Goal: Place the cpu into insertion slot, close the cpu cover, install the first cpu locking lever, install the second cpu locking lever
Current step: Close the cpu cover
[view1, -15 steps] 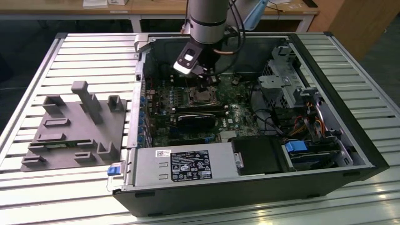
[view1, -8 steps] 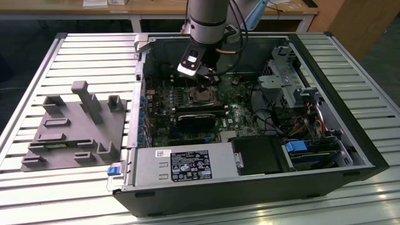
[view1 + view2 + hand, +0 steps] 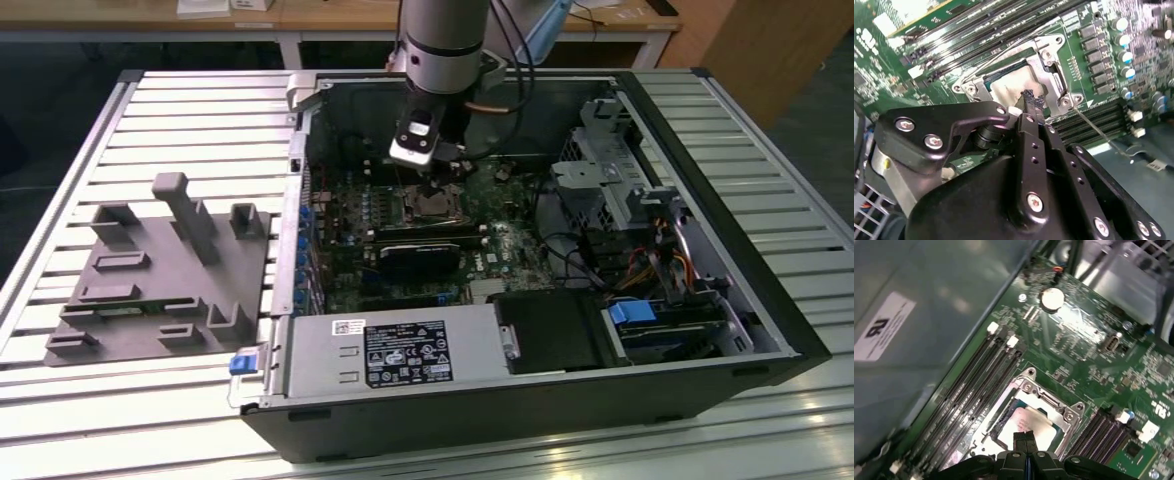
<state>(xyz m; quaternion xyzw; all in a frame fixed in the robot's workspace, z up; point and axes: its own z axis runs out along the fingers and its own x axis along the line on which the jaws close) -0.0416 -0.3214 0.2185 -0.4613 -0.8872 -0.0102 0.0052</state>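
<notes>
The cpu (image 3: pixel 1004 90) lies flat in the insertion slot (image 3: pixel 998 425), its pale metal top showing through the window of the cpu cover (image 3: pixel 1053 75). The silver cover lies down around the chip in both wrist views. My gripper (image 3: pixel 1030 100) is shut with nothing between its fingers, and its black tip rests at the edge of the chip by the cover's window. One thin wire lever (image 3: pixel 1099 131) sticks out from the socket corner, and a second one (image 3: pixel 1004 47) runs along the far side. In the exterior view the gripper (image 3: pixel 434 185) hangs straight over the socket inside the open computer case.
Long black memory slots (image 3: pixel 979 375) flank the socket. A black heatsink-like block (image 3: pixel 420 255) sits just in front of it. A power supply (image 3: pixel 387 355), a drive cage (image 3: pixel 614 180) and cables fill the case. A grey fixture (image 3: pixel 160 275) stands on the exterior view's left.
</notes>
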